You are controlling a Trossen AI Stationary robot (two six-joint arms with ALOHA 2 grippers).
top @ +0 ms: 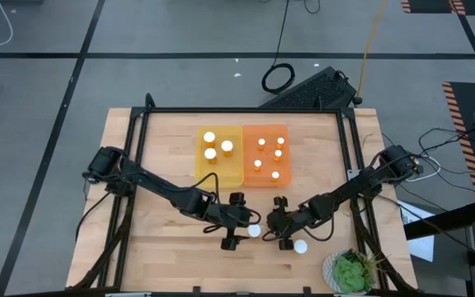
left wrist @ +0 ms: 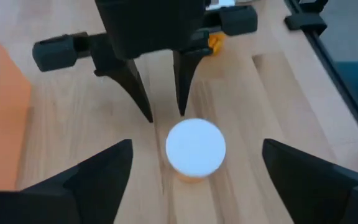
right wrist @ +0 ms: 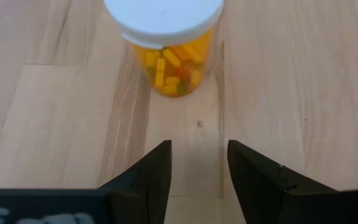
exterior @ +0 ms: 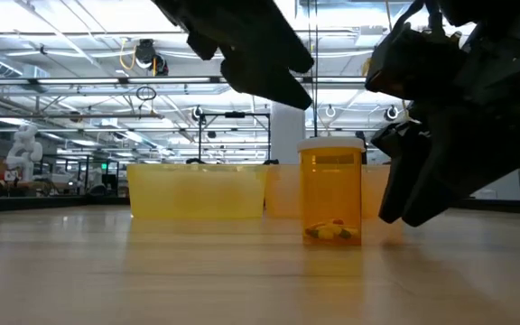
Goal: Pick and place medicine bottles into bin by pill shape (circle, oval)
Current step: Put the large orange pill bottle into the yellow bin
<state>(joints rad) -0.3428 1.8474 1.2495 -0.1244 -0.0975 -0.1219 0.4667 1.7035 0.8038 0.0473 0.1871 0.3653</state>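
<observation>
Wooden tabletop [top: 171, 239] carries one upright medicine bottle [top: 255, 232] between both tools, near the front edge. Left tool [top: 242, 221] hovers with fingers spread wide; right tool [top: 275, 223] faces it, fingers slightly apart.

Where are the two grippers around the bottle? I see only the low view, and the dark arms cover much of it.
Observer: From above, the bottle stands between the left gripper and the right gripper.
Operator: Is the left gripper open?
Observer: Yes. In the left wrist view it is spread wide on both sides of the white cap and does not touch it.
Operator: What shape are the pills?
Observer: In the right wrist view the yellow pills look long, not round.
</observation>
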